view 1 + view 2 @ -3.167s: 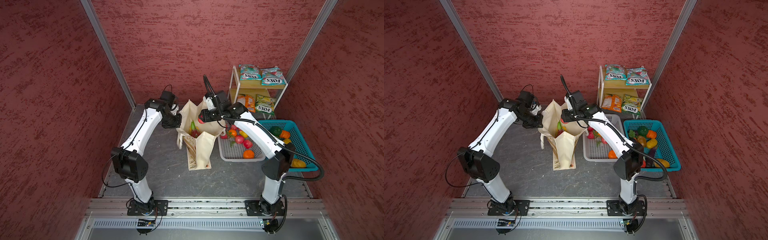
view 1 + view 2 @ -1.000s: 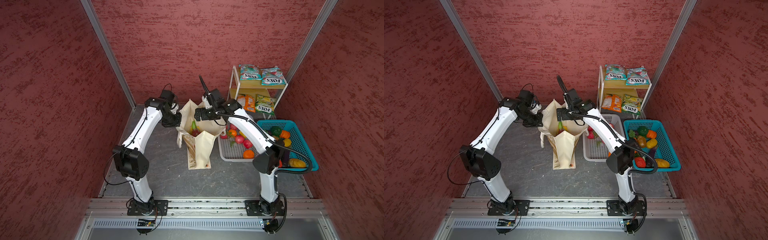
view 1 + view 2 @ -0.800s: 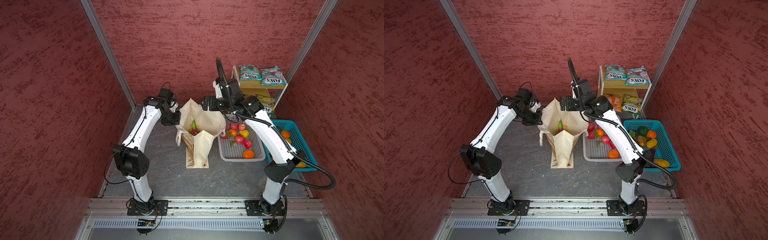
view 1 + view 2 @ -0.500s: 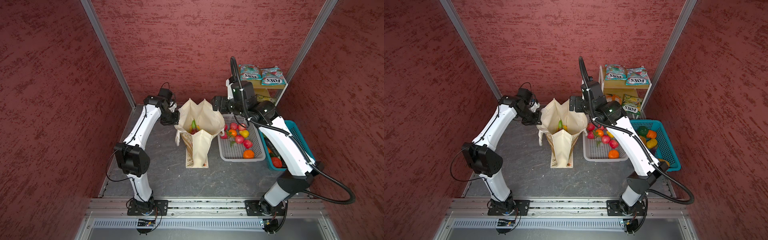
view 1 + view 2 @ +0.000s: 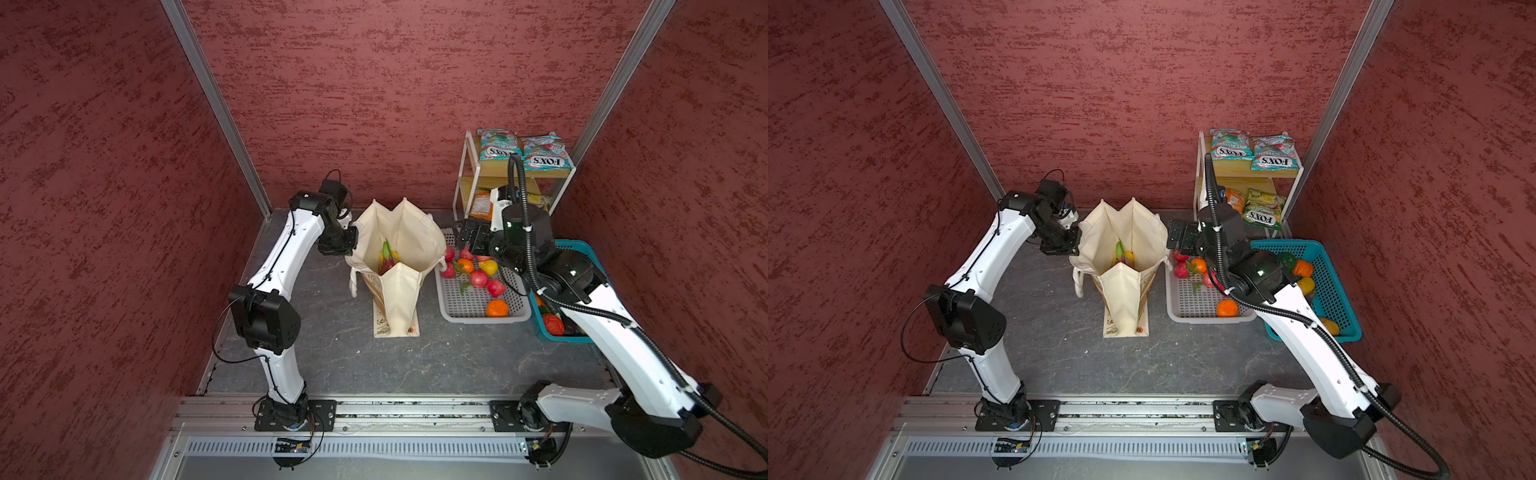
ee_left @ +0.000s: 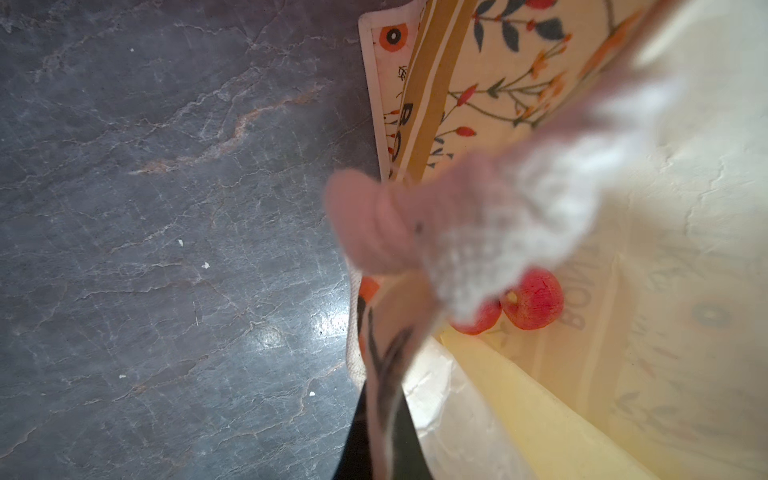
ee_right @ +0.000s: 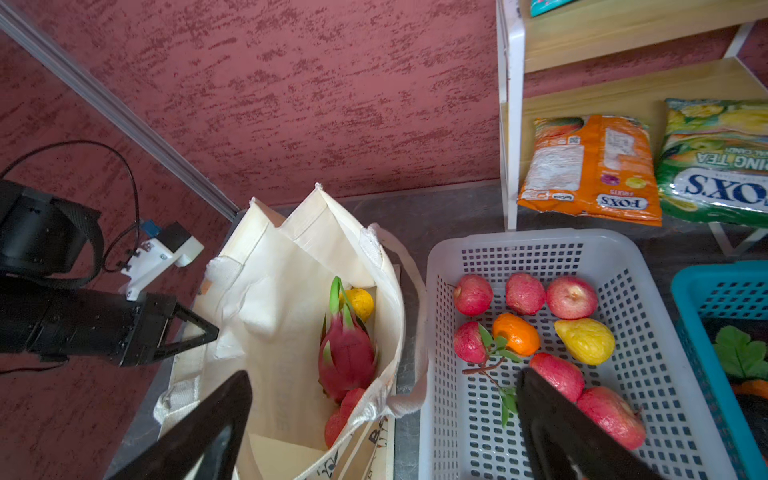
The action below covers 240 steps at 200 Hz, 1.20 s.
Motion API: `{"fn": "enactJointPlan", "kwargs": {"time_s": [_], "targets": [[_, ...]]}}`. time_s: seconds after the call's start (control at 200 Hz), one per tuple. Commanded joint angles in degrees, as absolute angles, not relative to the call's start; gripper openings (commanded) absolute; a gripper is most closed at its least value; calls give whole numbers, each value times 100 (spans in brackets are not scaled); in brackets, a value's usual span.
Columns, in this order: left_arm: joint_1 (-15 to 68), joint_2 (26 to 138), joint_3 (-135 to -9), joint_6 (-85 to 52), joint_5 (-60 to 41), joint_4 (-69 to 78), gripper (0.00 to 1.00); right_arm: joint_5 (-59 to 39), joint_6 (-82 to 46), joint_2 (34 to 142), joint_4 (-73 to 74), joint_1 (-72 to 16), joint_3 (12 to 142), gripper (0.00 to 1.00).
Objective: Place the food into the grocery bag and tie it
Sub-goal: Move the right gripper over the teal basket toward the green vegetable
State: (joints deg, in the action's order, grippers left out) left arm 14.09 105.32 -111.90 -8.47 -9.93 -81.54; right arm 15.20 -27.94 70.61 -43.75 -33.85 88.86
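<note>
Well, the left arm rises from its base on the front rail (image 5: 415, 409), folds sharply at the elbow and stretches its white forearm toward the back wall. It ends at the left rim of the grocery bag (image 5: 409, 232). The left gripper (image 5: 352, 240) is pinched tight on that cream rim. In the left wrist view the cloth runs up between its dark fingers (image 6: 353, 449).

The bag stands upright on the dark tabletop (image 5: 332, 353) between the two arms, with its mouth gaping. Inside it the pink dragon fruit (image 7: 347, 353) stands on end with its green tips up. The yellow fruit (image 7: 359, 303) sits just behind it, and small red apples (image 6: 532, 299) lie at the bottom.

The right arm leans out low to the right from its base, then slants up and back over the blue basket (image 5: 1325, 270). Its wrist hangs above the grey basket (image 5: 482, 320). The right gripper (image 5: 461, 239) points toward the bag's right rim with its jaws spread wide and nothing between them. It is close beside the cloth, but I cannot tell whether it touches.

Two teal-and-red FOX'S packets (image 5: 498, 146) lie side by side on the top of the shelf (image 5: 465, 178) in the back right corner. A dark green vegetable (image 5: 1287, 260) rests in the blue basket.
</note>
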Motion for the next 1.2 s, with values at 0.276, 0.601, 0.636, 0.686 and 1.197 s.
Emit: {"fn": "enactJointPlan", "kwargs": {"time_s": [0.276, 0.601, 0.636, 0.686, 1.197], "targets": [[1516, 9688, -9969, -973, -1197, -7775, 0, 3007, -4748, 6544, -4937, -3036, 7886, 98], [1477, 9535, -9747, -1006, -1607, -7410, 0, 2758, -4959, 5856, -5316, -1772, 6880, 93], [1477, 9546, -9756, -1004, -1604, -7400, 0, 2629, -4818, 5869, -5225, -1523, 6754, 93], [1477, 9577, -9824, -1024, -1606, -7445, 0, 2348, -4696, 5932, -5169, -1103, 6645, 91], [1632, 9819, -10024, -858, -1314, -7594, 0, -197, -4865, 7457, -3279, 1732, 6315, 83]]}}
